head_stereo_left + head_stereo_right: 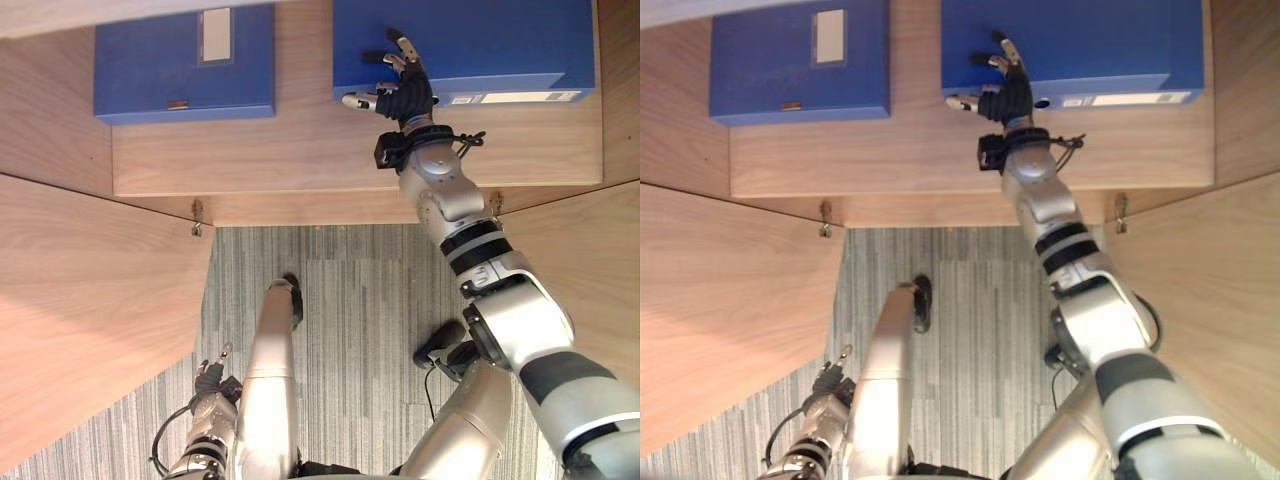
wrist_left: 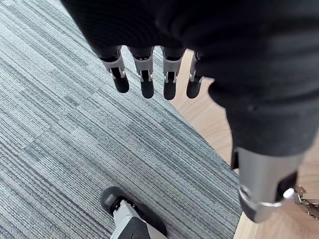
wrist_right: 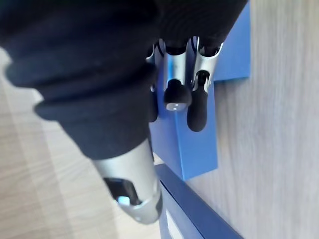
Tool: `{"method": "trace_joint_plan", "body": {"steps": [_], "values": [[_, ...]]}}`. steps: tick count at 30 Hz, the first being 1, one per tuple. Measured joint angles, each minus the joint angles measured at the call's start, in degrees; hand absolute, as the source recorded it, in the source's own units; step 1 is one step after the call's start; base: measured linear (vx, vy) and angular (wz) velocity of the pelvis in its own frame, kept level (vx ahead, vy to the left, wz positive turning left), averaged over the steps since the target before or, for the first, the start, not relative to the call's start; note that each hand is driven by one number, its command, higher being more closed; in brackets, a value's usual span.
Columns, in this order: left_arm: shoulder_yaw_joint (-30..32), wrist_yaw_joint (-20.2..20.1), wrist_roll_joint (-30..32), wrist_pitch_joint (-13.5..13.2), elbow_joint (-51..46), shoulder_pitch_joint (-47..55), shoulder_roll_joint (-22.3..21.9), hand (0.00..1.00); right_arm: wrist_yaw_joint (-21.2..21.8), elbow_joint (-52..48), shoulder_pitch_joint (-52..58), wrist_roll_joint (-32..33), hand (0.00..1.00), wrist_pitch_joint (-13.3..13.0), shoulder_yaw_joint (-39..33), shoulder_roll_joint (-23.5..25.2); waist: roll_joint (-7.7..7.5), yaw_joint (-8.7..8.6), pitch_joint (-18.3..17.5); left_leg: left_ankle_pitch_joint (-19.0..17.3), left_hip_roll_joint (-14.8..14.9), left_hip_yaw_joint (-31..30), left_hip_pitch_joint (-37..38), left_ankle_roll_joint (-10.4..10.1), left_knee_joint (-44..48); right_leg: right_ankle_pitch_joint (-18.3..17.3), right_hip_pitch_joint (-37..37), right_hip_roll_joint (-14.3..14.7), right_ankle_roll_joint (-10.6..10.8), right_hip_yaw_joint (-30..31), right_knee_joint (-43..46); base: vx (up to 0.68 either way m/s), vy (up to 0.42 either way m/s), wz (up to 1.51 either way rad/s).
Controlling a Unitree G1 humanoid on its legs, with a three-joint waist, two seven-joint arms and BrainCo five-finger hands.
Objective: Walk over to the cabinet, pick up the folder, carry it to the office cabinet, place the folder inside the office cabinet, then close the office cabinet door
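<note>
— Where is your nearer hand hanging?

— My left hand (image 1: 210,381) is hanging low beside me over the grey striped carpet (image 1: 350,300). Its fingers (image 2: 145,82) are pointing down, straight and side by side, and they are holding nothing.

— What is standing around you?

— 2 wooden doors are standing open. The left door (image 1: 80,300) is slanting out on my left and the right door (image 1: 590,270) on my right. A small metal hinge (image 1: 197,212) is showing where the left door is meeting the cabinet.

— And past the carpet?

— The wooden shelf (image 1: 300,160) is lying between the doors, carrying 3 blue folders, 1 alone on the left and 2 together on the right. The left folder (image 1: 185,65) is lying with a white label (image 1: 216,35) facing up.

— Where is your other hand reaching?

— My right hand (image 1: 408,98) is stretching over the shelf to the right folders (image 1: 500,45), at their near left corner. My fingertips (image 3: 197,117) are lying spread and straight across a folder's top, and my thumb (image 1: 355,100) is sticking out sideways over the bare shelf. Nothing is curling round the folders, which are resting on the shelf.
</note>
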Motion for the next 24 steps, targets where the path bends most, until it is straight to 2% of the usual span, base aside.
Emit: {"method": "trace_joint_plan", "body": {"steps": [6,10,15,19,21,24], "values": [[0.09,-0.02,-0.46,-0.01,0.66,-0.01,0.56,0.00,0.44,-7.56,2.40,0.00,0.00,-0.49,0.73,-0.06,-0.33,-0.92,0.19,0.00,0.37,0.21,0.34,-0.01,-0.25,0.01,-0.01,0.33,-0.01,0.12,-0.24,0.01,-0.004,-0.02],[0.27,-0.12,-0.48,-0.05,0.68,-0.50,1.21,0.00,3.59,-14.21,4.37,-0.13,0.00,-0.90,6.70,-1.37,-1.40,-1.22,0.38,0.09,0.77,0.63,1.26,-0.15,-1.19,0.02,0.16,0.74,-0.04,0.33,-0.66,0.03,-0.025,-0.05],[1.63,-0.23,-0.37,-0.15,0.77,-0.91,1.92,0.00,9.24,-24.22,7.82,-0.06,0.00,-1.45,16.85,-5.17,-2.69,-1.86,0.47,0.09,1.09,0.77,2.06,-0.18,-1.96,0.12,1.20,1.27,-0.07,-0.05,-1.66,0.04,-0.007,-0.02],[2.89,-0.70,0.07,-0.31,1.92,-0.90,3.22,0.00,15.30,-37.37,9.09,3.09,0.00,-3.91,25.84,-10.13,-4.43,-2.74,0.71,0.06,1.19,0.82,2.12,-0.22,-2.15,0.12,1.23,1.46,-0.07,-0.06,-1.89,0.03,0.003,-0.01],[3.84,-1.13,0.80,-0.36,2.00,-0.90,3.48,0.00,19.27,-39.98,10.13,5.30,0.00,-5.26,27.85,-10.33,-5.14,-2.68,0.86,-0.02,1.41,0.82,2.58,-0.35,-2.17,0.11,1.58,1.69,-0.07,-0.05,-1.97,0.02,0.004,-0.04],[3.84,-1.77,2.36,-0.57,2.52,-0.89,3.59,0.00,21.38,-40.05,10.72,6.94,0.00,-5.33,27.88,-10.33,-5.22,-2.33,0.82,-0.08,1.42,0.83,2.67,-0.46,-2.18,0.02,1.67,1.72,0.07,-0.04,-2.03,0.00,0.000,0.00]]}}
